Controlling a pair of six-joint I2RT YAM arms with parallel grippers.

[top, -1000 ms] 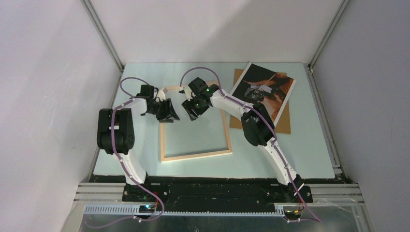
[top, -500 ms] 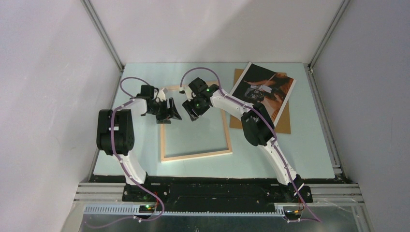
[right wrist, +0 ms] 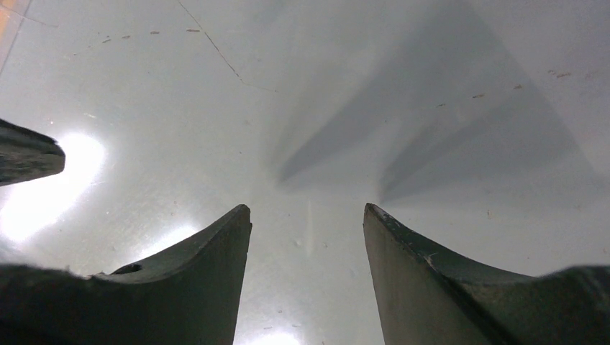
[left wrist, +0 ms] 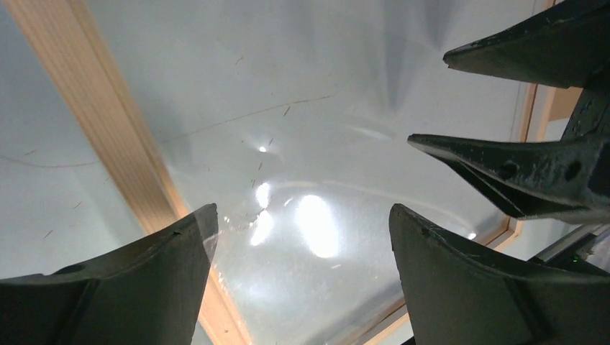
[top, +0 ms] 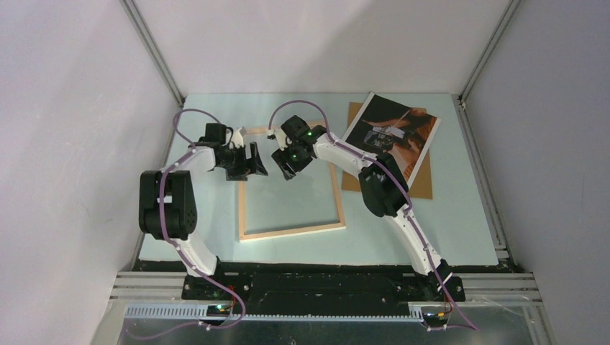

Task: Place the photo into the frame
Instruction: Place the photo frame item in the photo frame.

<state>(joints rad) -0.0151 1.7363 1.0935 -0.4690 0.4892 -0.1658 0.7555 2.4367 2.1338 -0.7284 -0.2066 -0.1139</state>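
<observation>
Top external: thin, pale-wood rectangular frame [top: 291, 231]

Plain white walls [top: 302, 43], pale green tabletop [top: 460, 230], aluminium corner posts [top: 155, 54], bright glare spots [left wrist: 316, 226]

A thin rectangular frame [top: 291, 231] of pale wood lies flat on the light blue-green worktop [top: 446, 215], left of centre. Its long sides run near to far, and its far end is partly hidden. A pale surface shows inside its opening. The photo [top: 392, 133] lies face up at the far right, outside the frame and turned at an angle. It is a white-bordered print of a dark scene with orange-brown tones.
</observation>
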